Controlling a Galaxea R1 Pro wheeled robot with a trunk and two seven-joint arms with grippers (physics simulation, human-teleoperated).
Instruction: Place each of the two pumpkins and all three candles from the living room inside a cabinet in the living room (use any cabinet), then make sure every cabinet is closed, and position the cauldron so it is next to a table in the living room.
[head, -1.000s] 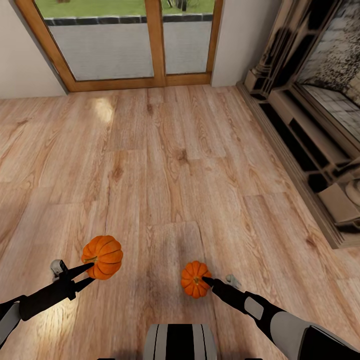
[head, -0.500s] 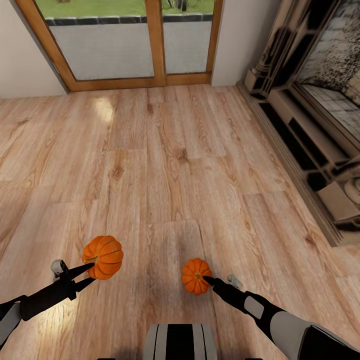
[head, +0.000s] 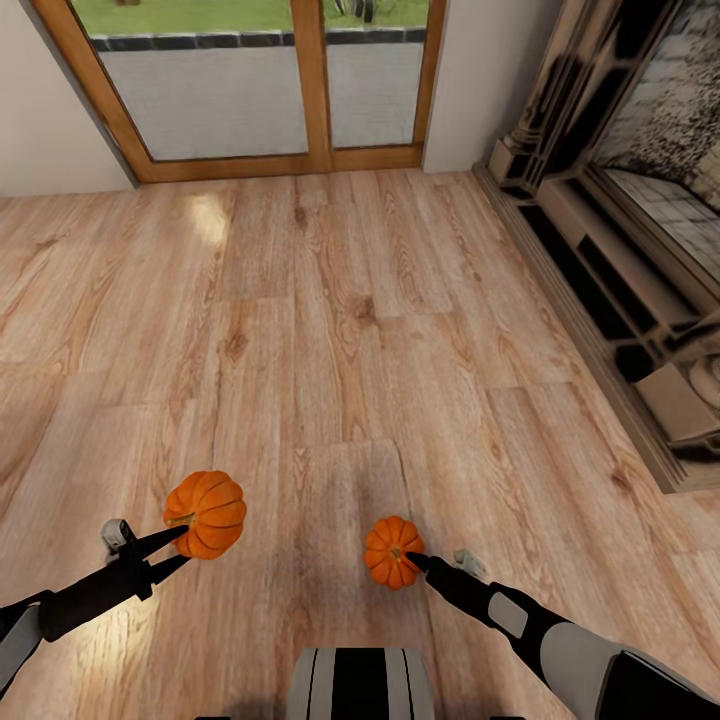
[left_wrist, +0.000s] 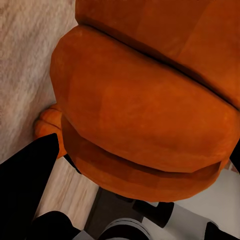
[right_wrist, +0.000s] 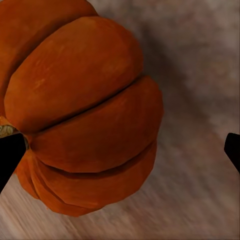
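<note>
I carry one orange pumpkin above the wood floor; another rests on the floor. My left gripper (head: 180, 550) is shut on the larger pumpkin (head: 206, 514), whose ribbed side looms close in the left wrist view (left_wrist: 145, 115). My right gripper (head: 414, 562) is open at the smaller pumpkin (head: 392, 552), at its stem end. In the right wrist view that pumpkin (right_wrist: 80, 110) sits against one finger, with a gap to the other. An ornate fireplace stands along the right wall, with a pale block at its base. The candles and cauldron are out of view.
A wood-framed glass door (head: 260, 90) stands in the far wall, flanked by white wall. Open plank floor (head: 340, 330) stretches between me and the door. My own base (head: 360, 685) shows at the lower edge.
The smaller pumpkin and my right gripper have drifted very slightly up the picture. The left arm and its pumpkin look unchanged.
</note>
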